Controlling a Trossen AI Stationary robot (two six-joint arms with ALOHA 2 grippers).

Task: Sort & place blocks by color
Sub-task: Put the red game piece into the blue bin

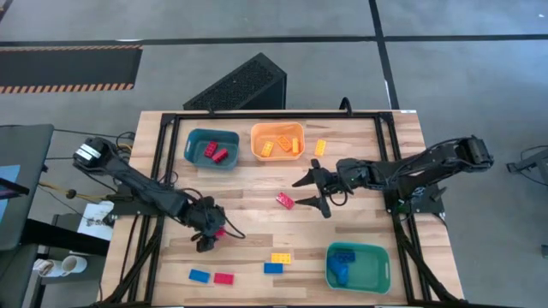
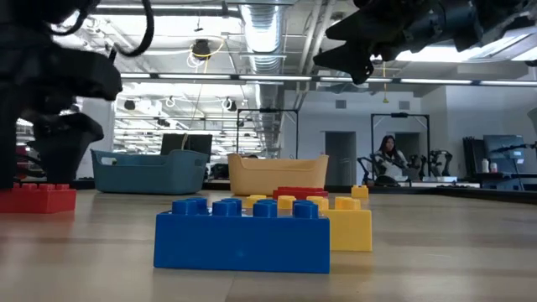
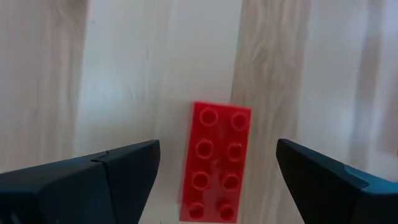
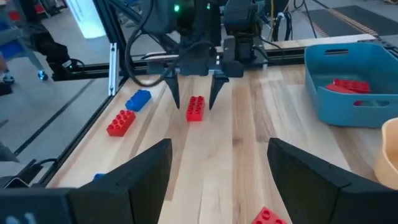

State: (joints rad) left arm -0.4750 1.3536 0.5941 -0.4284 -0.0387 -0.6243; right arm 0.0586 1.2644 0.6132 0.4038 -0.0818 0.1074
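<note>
My left gripper (image 1: 210, 234) is open and points down at the table's near left. Its fingers stand on either side of a red studded block (image 3: 214, 163) that lies flat on the wood, without touching it. The right wrist view shows the same block (image 4: 195, 107) between those fingers. My right gripper (image 1: 297, 193) is open above the table's middle, just right of a red block (image 1: 284, 201). Loose blocks lie near the front edge: yellow (image 1: 280, 257), blue (image 1: 273, 268), blue (image 1: 199, 275) and red (image 1: 223, 278). Another yellow block (image 1: 320, 147) lies near the far side.
A teal bin (image 1: 212, 148) holding red blocks and an orange bin (image 1: 277, 141) holding yellow and orange blocks stand at the far side. A green bin (image 1: 358, 265) with blue blocks stands at the near right. A black frame borders the table. A person shows far behind in the room.
</note>
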